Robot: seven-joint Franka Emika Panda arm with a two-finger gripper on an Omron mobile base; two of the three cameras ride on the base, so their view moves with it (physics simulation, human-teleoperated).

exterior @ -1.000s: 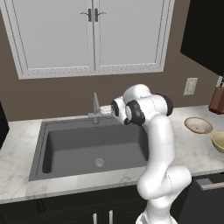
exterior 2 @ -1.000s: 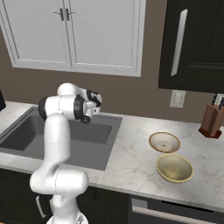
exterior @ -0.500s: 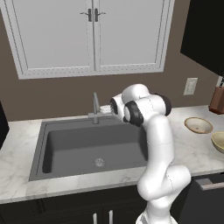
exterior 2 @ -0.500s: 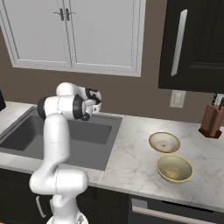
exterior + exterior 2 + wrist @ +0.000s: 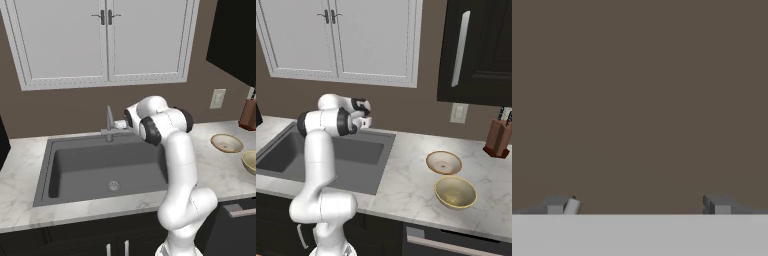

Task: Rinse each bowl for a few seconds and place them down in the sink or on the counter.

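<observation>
The two-finger gripper (image 5: 637, 205) is spread wide and holding nothing, facing the brown wall, with the slim grey faucet (image 5: 109, 125) just beside it mid-frame. Over at the right edge, the tan speckled bowl (image 5: 443, 162) and the cream-yellow bowl (image 5: 456, 192) sit on the white marble counter (image 5: 406, 175), apart from the dark grey sink (image 5: 100, 167).

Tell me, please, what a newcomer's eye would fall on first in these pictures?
Most likely the white arm, bent over the dark grey sink with its gripper up at the faucet by the brown wall, its fingers spread and empty in the hand view. Next, the two bowls on the marble counter right of the sink: the tan bowl behind, the cream-yellow bowl nearer the front edge.
</observation>
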